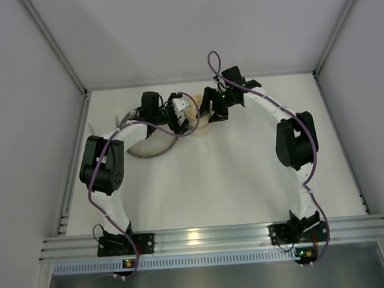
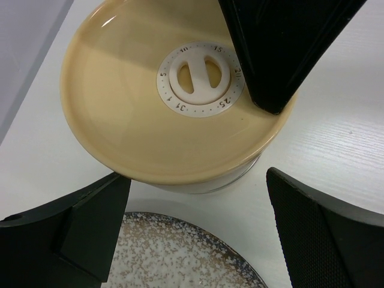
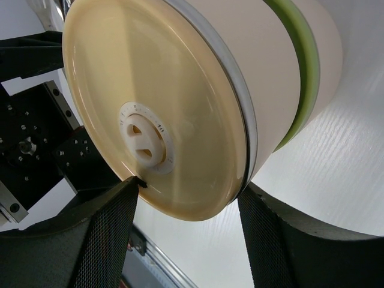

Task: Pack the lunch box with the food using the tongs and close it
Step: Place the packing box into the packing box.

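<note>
Left hand wide apart near tan lid, dial numbered 1 to 31; right hand astride it, grip unclear.

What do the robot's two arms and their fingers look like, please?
Both the left arm and right arm have white links with bulky black joints, and a purple cable loops along each. The fingers are black, wedge-shaped, with finely textured faces. Small green lights glow near the bases.

You see the lunch box standing on the table, with the plate just beside it at eight o'clock.
</note>
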Available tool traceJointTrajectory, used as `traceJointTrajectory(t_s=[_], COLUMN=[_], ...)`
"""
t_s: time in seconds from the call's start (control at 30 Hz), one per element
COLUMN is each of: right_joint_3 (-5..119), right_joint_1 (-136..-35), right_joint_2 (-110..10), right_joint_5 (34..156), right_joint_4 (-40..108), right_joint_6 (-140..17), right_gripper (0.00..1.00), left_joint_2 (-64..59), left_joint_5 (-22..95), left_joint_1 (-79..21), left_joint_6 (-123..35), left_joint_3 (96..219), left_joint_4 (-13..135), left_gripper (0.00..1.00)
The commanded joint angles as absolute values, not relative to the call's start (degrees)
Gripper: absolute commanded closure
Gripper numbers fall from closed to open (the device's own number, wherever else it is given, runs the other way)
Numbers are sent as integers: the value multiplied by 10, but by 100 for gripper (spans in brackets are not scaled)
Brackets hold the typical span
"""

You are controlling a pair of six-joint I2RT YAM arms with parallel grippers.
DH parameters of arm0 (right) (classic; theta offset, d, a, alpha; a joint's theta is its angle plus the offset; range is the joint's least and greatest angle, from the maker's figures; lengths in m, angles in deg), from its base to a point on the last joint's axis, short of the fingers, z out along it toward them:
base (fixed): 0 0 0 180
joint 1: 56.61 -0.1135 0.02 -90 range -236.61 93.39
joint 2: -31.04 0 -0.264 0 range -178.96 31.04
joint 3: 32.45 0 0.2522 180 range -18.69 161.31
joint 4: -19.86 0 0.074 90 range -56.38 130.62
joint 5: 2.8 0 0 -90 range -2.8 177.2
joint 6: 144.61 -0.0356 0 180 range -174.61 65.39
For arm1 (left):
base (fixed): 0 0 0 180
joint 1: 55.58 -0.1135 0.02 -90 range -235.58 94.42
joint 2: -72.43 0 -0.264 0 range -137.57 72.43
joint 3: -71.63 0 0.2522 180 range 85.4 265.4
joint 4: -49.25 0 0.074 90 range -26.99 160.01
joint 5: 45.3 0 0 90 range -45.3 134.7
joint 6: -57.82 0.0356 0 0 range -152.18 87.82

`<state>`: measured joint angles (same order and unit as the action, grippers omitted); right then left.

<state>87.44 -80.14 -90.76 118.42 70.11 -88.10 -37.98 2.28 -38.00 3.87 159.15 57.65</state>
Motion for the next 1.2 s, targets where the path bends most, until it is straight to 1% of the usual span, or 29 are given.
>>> traceJointTrajectory(t_s=[0.0,0.63,1.17], right_joint_3=[913,914,933], right_joint_1=[-830,-831,-824], right_joint_2=[-881,-875,-855], right_joint_5=[1202,1198,1173], right_joint_4=[651,655,698], right_joint_6=[-885,-883,-854], right_gripper=[34,34,31], left_joint_2=[-366,-367,-369], left_joint_5=[-62,-66,-79], left_joint_1=[-372,-385,-385], left_joint_6=[57,111,95], left_joint_3=[1586,1585,1583], left_joint_4=[541,558,564], left_gripper=[1,1,1])
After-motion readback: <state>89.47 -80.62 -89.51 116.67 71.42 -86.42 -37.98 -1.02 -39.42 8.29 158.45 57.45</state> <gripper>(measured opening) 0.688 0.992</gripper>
